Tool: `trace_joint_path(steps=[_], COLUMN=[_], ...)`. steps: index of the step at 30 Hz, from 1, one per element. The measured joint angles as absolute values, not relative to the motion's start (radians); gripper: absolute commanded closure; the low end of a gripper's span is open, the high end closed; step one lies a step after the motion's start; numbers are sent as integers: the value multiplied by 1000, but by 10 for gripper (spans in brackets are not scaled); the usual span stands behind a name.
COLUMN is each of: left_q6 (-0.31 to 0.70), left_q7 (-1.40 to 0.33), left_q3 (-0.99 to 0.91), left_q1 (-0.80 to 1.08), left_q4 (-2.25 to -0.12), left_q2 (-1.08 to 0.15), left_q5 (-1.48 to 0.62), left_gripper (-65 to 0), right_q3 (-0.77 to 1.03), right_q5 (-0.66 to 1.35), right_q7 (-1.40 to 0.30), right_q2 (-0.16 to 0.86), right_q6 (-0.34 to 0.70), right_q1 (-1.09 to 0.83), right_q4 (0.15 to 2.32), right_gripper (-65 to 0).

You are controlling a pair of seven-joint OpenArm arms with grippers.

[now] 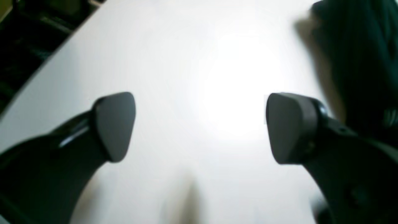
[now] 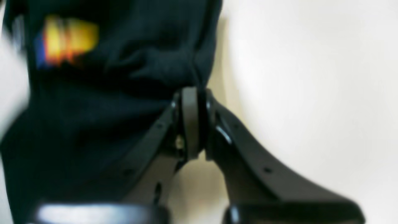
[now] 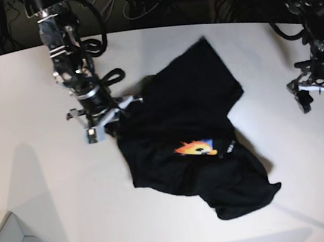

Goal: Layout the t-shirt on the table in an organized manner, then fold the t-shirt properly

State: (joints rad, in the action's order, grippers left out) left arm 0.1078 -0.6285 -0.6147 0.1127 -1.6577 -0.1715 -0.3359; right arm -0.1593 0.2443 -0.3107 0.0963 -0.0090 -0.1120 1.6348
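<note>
T-shirt (image 3: 188,135): black cloth, orange-yellow print with blue-purple edges; table (image 3: 40,191): plain white; gripper fingers (image 1: 115,124): dark grey.

The black-fingered right gripper (image 2: 190,102) reaches down from its cabled black arm (image 3: 68,55) with both jaws pressed together, pinching a fold of the black cloth t-shirt (image 3: 195,146) at its edge. The black left gripper (image 1: 199,127) hangs well above the table on the opposite side, jaws spread wide with nothing between the grey pads (image 1: 115,124), its wrist pointing downward.
</note>
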Motion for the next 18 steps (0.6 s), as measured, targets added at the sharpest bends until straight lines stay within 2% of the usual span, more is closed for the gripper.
trace_joint_path(steps=[9,18], left_q6=[106,97], left_q7=[-624,-618], left_q3=[-507,-382], left_q1=[49,-8], left_q4=[-1658,-1654], left_q2=[-133,-138], left_q5=[-323,-316], left_gripper=[-650,-650], right_q3=[118,262], right_q5=[241,241], right_q7=[-336,-329], right_q2=[99,95], right_q6=[-9,-9], right_q1=[-134,-126], right_q4=[1536,1509], right_gripper=[0,0])
